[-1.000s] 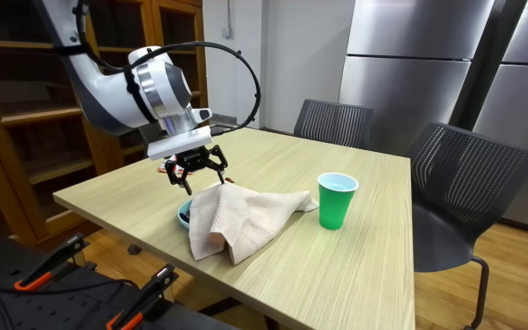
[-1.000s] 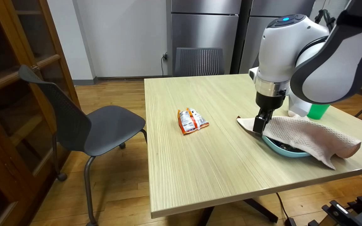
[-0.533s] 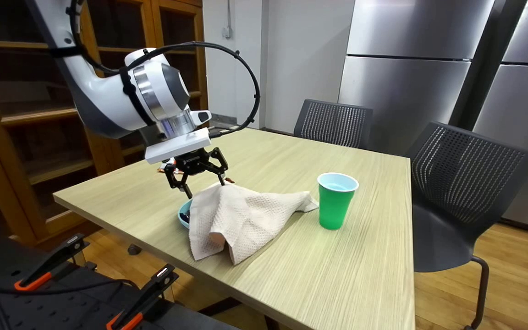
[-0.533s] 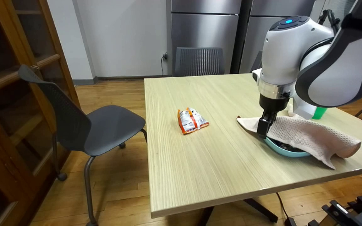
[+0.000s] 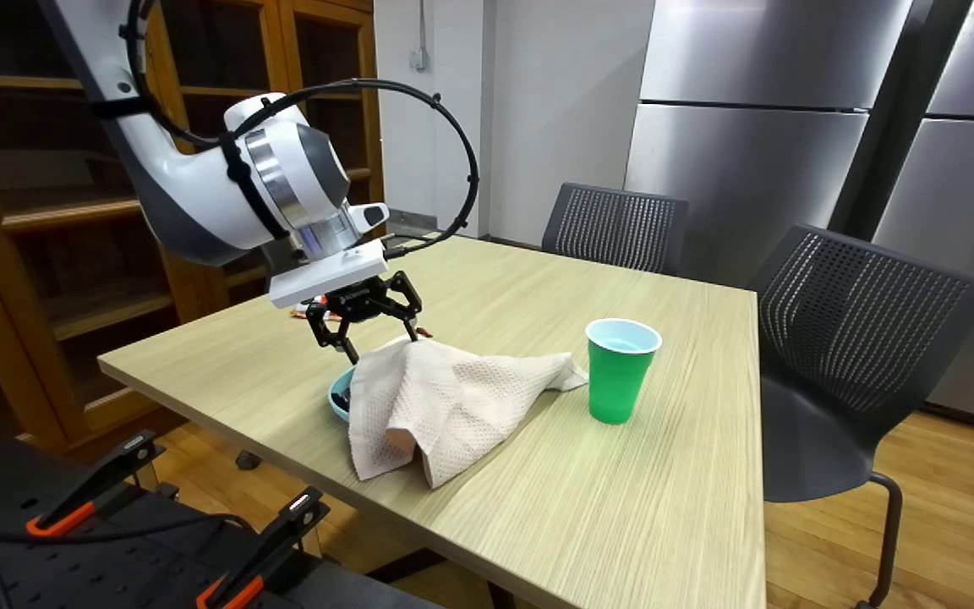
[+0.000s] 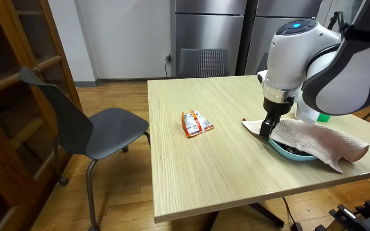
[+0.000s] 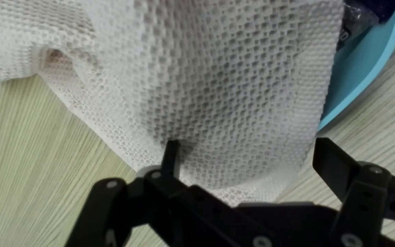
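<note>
Hanging over a cloth (image 5: 462, 393) in an exterior view, the pincer (image 5: 384, 348) has its jaws apart. In an exterior view, a bowl (image 6: 295, 157) apparently props the cloth off the counter (image 6: 204, 166). In the wrist view, one finger (image 7: 171, 159) overlaps the cloth; the other clears its edge.

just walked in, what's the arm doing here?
The white and grey robot arm has its black fingers spread wide at one end of a pale textured cloth, gripping nothing; contact is hard to tell. The cloth partly covers a light blue bowl. A tapered green cup stands upright nearby, and an orange and white packet lies farther off on the pale wooden table.
</note>
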Robot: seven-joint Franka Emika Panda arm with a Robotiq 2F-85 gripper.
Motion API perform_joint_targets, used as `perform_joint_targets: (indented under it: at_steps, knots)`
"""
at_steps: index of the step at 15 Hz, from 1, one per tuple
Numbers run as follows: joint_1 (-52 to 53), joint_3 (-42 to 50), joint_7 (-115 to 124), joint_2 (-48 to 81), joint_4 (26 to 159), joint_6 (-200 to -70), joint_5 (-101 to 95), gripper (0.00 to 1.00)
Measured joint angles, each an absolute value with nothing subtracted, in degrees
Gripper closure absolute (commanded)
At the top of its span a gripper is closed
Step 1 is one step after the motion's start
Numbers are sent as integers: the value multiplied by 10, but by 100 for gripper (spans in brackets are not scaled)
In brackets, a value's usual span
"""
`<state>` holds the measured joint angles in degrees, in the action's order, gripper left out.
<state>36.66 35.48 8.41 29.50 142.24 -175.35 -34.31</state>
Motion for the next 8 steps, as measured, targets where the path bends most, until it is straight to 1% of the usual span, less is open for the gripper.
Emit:
perform_joint_targets:
  at_steps: [5,6,7,8]
  knots:
    - [402,384,99,310,1422,-1760,-343,0]
    - [408,388,102,313,1422,-1761,-343,25]
    - [412,392,103,315,1422,-1762,-343,28]
    - [416,394,104,317,1422,-1763,-343,34]
